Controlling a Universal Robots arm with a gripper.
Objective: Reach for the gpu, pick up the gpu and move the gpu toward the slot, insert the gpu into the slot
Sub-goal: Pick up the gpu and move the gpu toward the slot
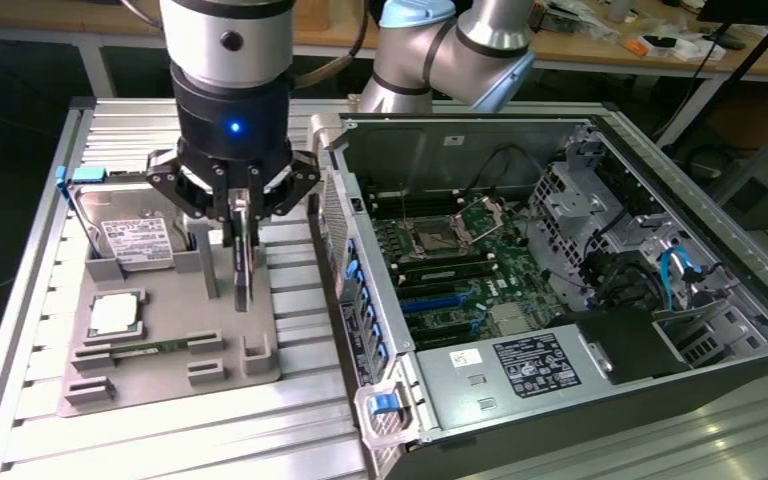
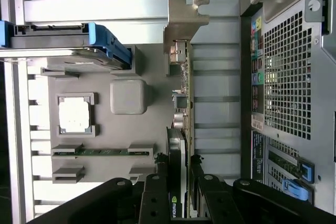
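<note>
The gpu is a thin dark card standing on edge over the grey fixture, at the exterior view's left. My gripper comes down on it from above, with the fingers pressed to both faces of the card's upper part. In the wrist view the gpu runs edge-on, and its silvery bracket is at the far end. The black fingers flank its near end. I cannot tell whether the card's lower edge still rests in the fixture. The blue slot lies on the green motherboard inside the open case.
On the fixture are a hard drive in a blue-handled carrier, a processor and a green memory stick. The open computer case stands right beside the fixture, its perforated back panel close to the card.
</note>
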